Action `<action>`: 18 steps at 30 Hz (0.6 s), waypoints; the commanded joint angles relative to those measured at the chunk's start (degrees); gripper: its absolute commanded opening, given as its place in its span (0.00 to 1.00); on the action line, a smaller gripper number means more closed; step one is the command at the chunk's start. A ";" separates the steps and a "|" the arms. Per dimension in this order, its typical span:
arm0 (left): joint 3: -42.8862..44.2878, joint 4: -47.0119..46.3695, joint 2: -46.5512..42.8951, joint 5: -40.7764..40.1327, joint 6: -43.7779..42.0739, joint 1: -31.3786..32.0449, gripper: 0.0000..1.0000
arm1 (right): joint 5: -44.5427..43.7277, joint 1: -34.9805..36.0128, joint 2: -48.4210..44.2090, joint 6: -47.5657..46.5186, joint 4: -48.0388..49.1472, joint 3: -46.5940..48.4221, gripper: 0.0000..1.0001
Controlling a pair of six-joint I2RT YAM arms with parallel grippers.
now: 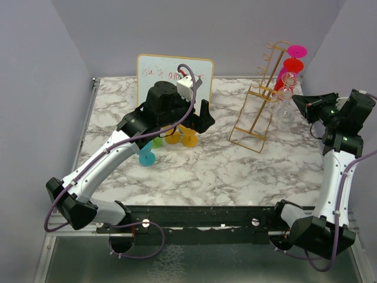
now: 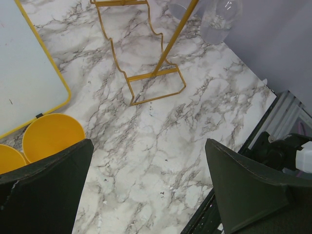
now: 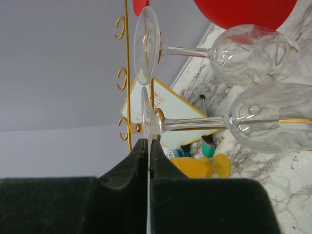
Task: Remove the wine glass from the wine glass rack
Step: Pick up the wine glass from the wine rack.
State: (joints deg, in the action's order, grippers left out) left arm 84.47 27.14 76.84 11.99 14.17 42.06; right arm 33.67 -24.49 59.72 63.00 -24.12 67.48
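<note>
The gold wire wine glass rack (image 1: pixel 259 100) stands at the back right of the marble table. Two clear wine glasses hang on it, below a red one (image 1: pixel 293 65) and a pink one (image 1: pixel 296 52). My right gripper (image 1: pixel 297 101) is shut on the thin round foot (image 3: pixel 145 117) of the lower clear wine glass (image 3: pixel 273 122). Its stem still passes through a curled hook of the rack (image 3: pixel 127 73). My left gripper (image 2: pixel 148 146) is open and empty, high over the table's middle, left of the rack's base (image 2: pixel 153 73).
A yellow-framed whiteboard (image 1: pixel 174 76) stands at the back. Yellow plastic glasses (image 1: pixel 179 137), a green one (image 1: pixel 157 142) and a teal one (image 1: pixel 146 156) lie under the left arm. The second clear glass (image 3: pixel 253 51) hangs just above the held one. Walls close in on both sides.
</note>
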 commanded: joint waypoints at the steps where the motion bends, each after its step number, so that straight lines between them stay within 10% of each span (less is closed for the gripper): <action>1: 0.83 0.20 0.42 -0.32 0.50 -0.13 0.99 | -1.18 -0.30 -1.09 0.08 0.28 0.63 0.00; 18: 0.08 0.79 -0.43 0.31 0.69 -0.14 0.99 | -1.49 -0.29 -1.80 0.11 0.48 3.40 0.00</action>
State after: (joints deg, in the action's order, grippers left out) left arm 84.47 27.16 76.99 11.99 14.17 42.06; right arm 33.10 -24.49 59.51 63.42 -24.21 67.92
